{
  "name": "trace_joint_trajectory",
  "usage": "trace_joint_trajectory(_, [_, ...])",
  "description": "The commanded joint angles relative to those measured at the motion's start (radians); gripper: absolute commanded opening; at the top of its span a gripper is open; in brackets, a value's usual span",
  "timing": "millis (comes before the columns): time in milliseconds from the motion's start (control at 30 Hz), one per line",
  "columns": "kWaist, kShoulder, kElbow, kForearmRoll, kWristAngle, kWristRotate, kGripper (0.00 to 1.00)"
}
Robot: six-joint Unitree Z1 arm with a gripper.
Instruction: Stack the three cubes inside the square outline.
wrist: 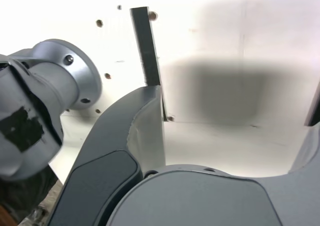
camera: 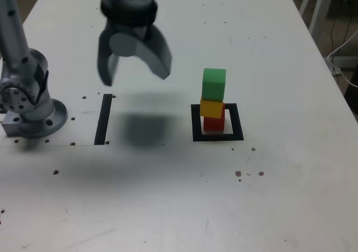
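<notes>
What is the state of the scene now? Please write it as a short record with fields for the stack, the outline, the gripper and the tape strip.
stack order: red cube at the bottom, yellow cube in the middle, green cube on top
stack alignment: cubes slightly offset, not flush
square outline: black tape frame, stack standing inside it
gripper: open, empty, raised above the table, to the exterior view's left of the stack
straight tape strip: between the arm base and the outline, nothing on it

Arm [camera: 19, 51]: silver-grey tube links on a round flanged base [camera: 39, 118] with dark screw holes. Gripper [camera: 134, 73]: dark grey, curved, smooth-shelled. Black tape patch [wrist: 22, 128] on one joint housing.
</notes>
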Motion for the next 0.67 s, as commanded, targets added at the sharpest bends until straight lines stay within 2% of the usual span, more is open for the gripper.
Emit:
trace_joint_trajectory(0, [0.005, -0.02, 0.07, -0.044, -0.004, 0.001, 0.99])
trace_joint_trajectory(300, [0.028, -0.041, 0.264, -0.189, -0.004, 0.001, 0.99])
trace_joint_trajectory(633, [0.034, -0.044, 0.385, -0.297, 0.0, -0.002, 0.99])
